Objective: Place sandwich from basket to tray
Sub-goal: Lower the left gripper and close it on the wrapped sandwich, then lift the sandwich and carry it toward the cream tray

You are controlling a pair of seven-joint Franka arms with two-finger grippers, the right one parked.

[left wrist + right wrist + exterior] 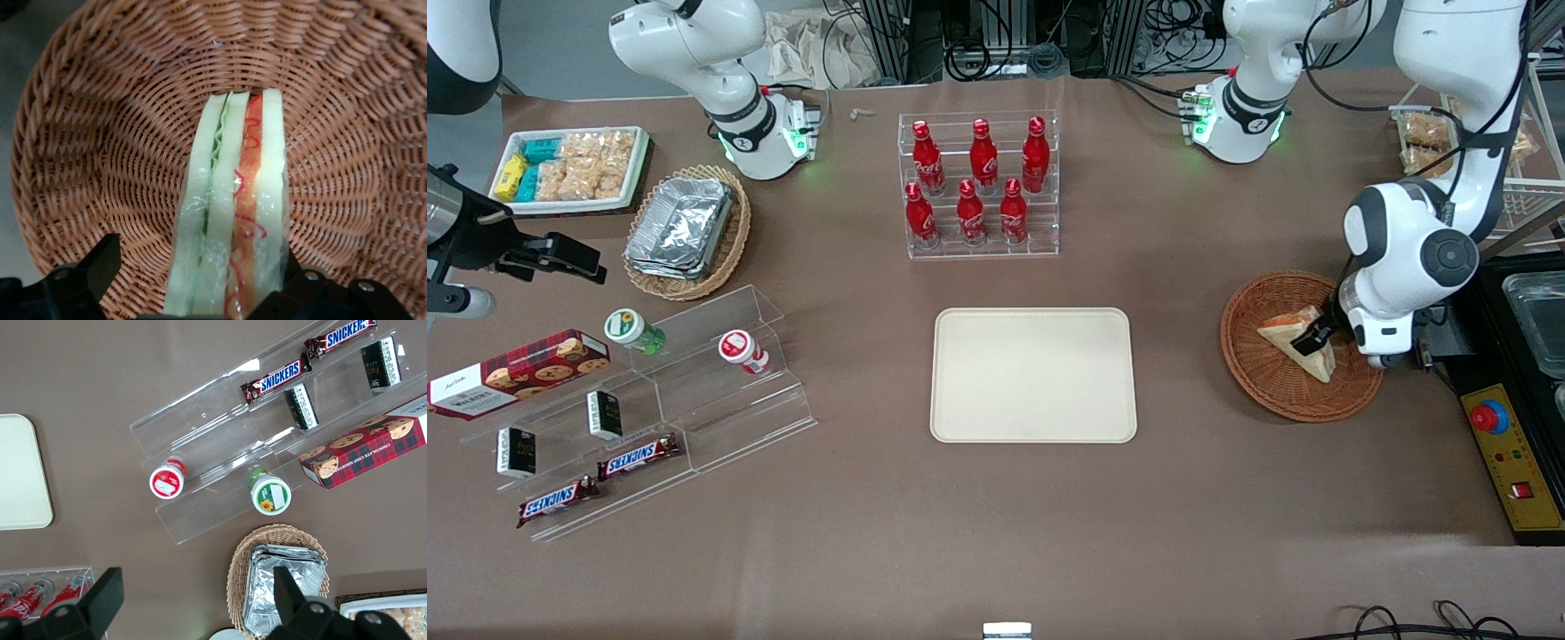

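The sandwich (1288, 332), a clear-wrapped wedge of white bread, lies in the reddish-brown wicker basket (1245, 364) toward the working arm's end of the table. My gripper (1317, 339) is down in the basket, open, with its fingers on either side of the sandwich. In the left wrist view the sandwich (233, 220) shows its cut edge with green and red filling against the basket's weave (100, 153). One finger (291, 273) is against the wrap. The other finger (103, 263) stands apart from it with wicker showing between. The cream tray (1033, 373) lies flat at the table's middle, with nothing on it.
A clear rack of red bottles (978, 182) stands farther from the front camera than the tray. Toward the parked arm's end are a tan basket of foil containers (685, 229), a white tray of snacks (569, 169) and a clear stepped stand (649, 418). A black control box (1512, 453) sits beside the basket.
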